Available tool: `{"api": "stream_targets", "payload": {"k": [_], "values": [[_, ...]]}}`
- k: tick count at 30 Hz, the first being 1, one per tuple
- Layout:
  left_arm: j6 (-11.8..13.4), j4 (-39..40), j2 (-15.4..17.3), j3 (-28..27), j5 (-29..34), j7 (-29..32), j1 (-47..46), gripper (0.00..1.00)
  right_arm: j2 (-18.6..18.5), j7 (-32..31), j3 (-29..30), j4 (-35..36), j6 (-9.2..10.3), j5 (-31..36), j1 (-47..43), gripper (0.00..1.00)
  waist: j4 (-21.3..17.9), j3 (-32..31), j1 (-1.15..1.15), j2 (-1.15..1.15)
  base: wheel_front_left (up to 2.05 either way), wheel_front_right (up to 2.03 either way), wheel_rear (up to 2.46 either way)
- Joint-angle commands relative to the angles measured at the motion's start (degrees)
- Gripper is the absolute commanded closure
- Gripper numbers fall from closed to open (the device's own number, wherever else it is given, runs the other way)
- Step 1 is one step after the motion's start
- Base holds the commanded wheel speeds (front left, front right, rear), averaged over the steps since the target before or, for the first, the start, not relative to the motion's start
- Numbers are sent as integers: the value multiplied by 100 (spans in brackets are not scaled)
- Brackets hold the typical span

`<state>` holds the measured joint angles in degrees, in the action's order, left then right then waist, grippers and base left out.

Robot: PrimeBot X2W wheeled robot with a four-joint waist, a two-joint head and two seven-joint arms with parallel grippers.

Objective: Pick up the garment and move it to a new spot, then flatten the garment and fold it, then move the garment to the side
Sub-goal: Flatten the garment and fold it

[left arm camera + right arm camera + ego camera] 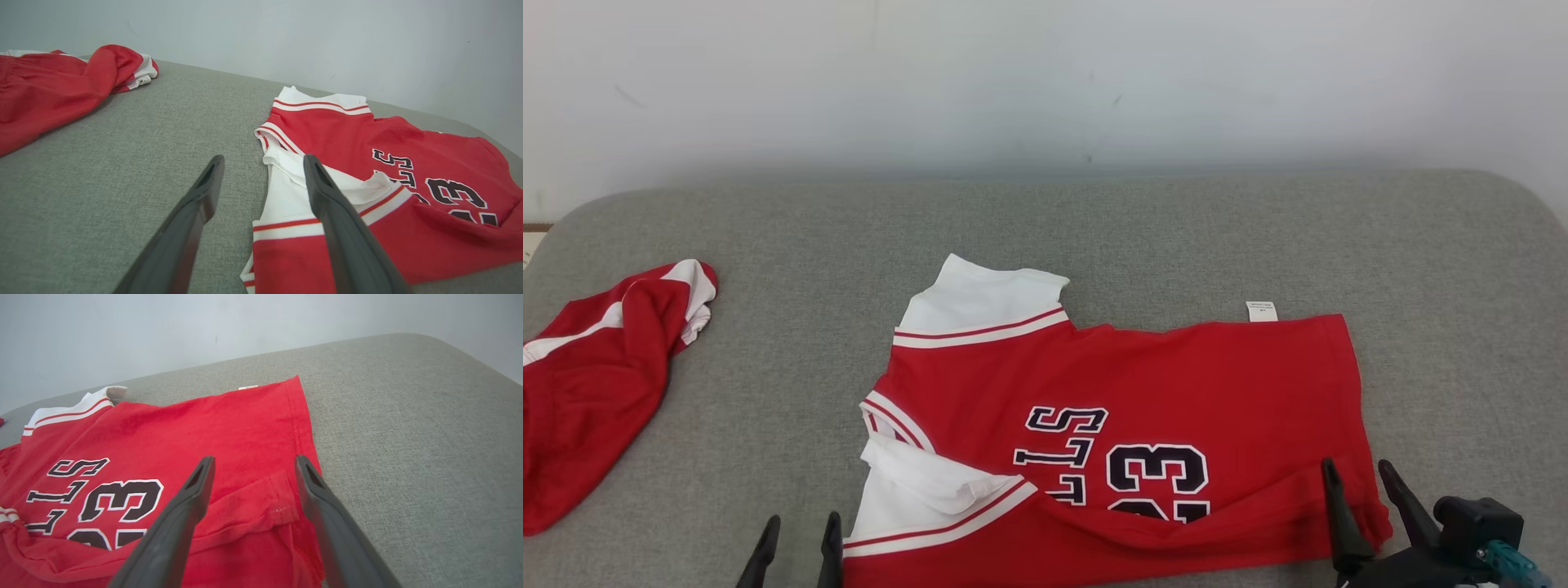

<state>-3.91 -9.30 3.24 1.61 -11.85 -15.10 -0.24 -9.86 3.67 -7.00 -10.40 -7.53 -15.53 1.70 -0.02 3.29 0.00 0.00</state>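
The garment (1143, 392) is a red jersey with white sleeves and a dark "23", lying sideways on the grey surface with its near long edge folded up over the print. My left gripper (800, 531) stands open at the sleeve end, one finger over the white sleeve (294, 192) and the other over bare fabric surface. My right gripper (1356, 478) stands open above the hem corner (282, 498), nothing between its fingers. The same garment (367, 139) stretches away to the right in the left wrist view, and its hem (298, 412) runs up the middle in the right wrist view.
A second red-and-white garment (588, 392) lies crumpled at the far left, also seen as a red heap (53, 90) in the left wrist view. The grey padded surface (1462, 286) has rounded edges and meets a pale wall (1045, 82) behind.
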Motion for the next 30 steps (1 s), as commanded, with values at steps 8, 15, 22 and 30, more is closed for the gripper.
{"api": "stream_targets", "payload": {"k": [8, 15, 22, 30], "values": [[232, 475, -26, -119, 267, -9, 27, 0, 257, 374, 141, 167, 8, 428, -105, 0, 101, 83, 0, 0, 0, 0, 0], [-131, 129, 151, 18, 166, -9, -962, 0, 399, 401, -39, 198, 8, 541, 238, 0, -232, 383, 0, 0, 0, 0, 0], [-349, -593, 794, 408, -325, 485, -2509, 0, 521, 548, -353, 62, 8, 546, 795, 0, -868, 829, 0, 0, 0, 0, 0], [-348, -944, 1949, 1372, -1529, 1481, -3957, 0, 649, 801, -635, -244, 8, 511, 1531, 0, -1557, 1395, 0, 0, 0, 0, 0]]}}
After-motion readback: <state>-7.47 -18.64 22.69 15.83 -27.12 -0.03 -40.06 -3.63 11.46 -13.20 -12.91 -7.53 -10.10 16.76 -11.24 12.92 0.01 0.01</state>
